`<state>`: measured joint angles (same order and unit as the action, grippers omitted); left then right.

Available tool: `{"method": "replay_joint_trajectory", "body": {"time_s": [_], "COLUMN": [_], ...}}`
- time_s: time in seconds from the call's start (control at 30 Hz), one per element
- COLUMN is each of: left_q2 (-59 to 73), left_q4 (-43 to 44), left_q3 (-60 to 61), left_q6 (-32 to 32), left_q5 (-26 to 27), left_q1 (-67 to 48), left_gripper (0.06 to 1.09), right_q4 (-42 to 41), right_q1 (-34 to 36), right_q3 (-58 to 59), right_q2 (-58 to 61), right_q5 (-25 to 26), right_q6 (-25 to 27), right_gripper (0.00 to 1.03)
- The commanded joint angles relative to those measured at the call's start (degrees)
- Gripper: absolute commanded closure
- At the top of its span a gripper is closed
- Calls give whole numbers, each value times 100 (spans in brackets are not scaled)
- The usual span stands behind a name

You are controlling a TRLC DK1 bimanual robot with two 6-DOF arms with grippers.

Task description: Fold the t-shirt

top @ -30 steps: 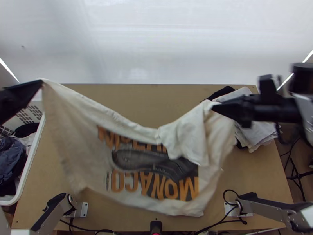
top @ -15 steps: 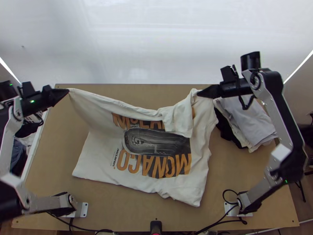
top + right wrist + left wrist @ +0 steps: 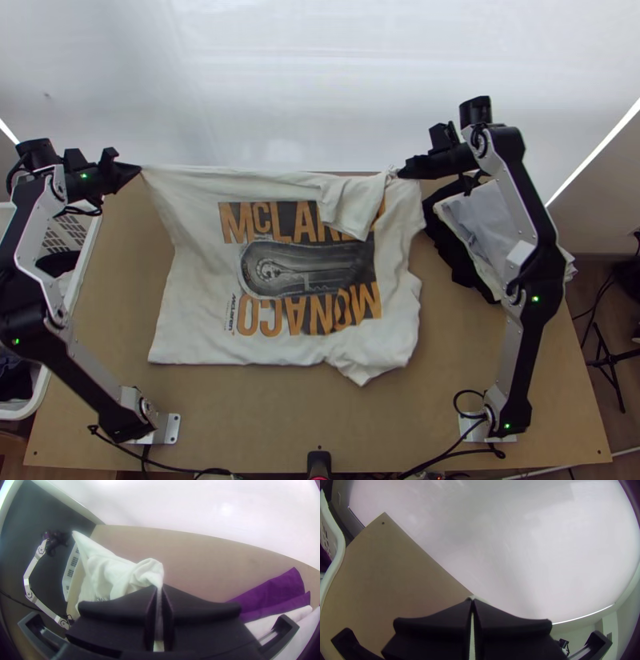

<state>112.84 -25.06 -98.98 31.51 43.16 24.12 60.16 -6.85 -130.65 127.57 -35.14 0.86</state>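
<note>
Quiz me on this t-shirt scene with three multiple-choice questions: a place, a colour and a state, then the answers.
1. In the top view, where is the stack of clothes?
A) near left corner of the table
B) middle of its near edge
C) its right side

2. What colour is the t-shirt's large lettering?
A) orange
B) green
C) red

3. How is the left tool?
A) wide open
B) shut on the t-shirt
C) shut, empty

1: C, the stack lies there, beside the right arm.
2: A, both big printed words are orange.
3: B, its fingers meet with pale cloth between them.
</note>
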Motion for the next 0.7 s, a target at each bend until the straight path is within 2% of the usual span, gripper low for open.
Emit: {"method": "replay_joint_trajectory", "body": {"time_s": [0.0,0.3,0.67], "left_q2": [1065,1452,1434], "left_q4": [-34,-245,-386], "left_q3": [-983,-1053,-1036], "left_q6": [40,-285,-329], "left_q5": [-264,-642,-659], "left_q1": [172,-276,-698], "left_gripper": [105,105,105], "right_q4": [-145,-136,-250], "right_q1": [-27,-9,-255], "right_q3": [-312,-145,-92], "right_q2": [567,620,937], "right_q5": [349,349,367], "right_q6": [-148,-403,-438], "right_gripper": [100,100,100]}}
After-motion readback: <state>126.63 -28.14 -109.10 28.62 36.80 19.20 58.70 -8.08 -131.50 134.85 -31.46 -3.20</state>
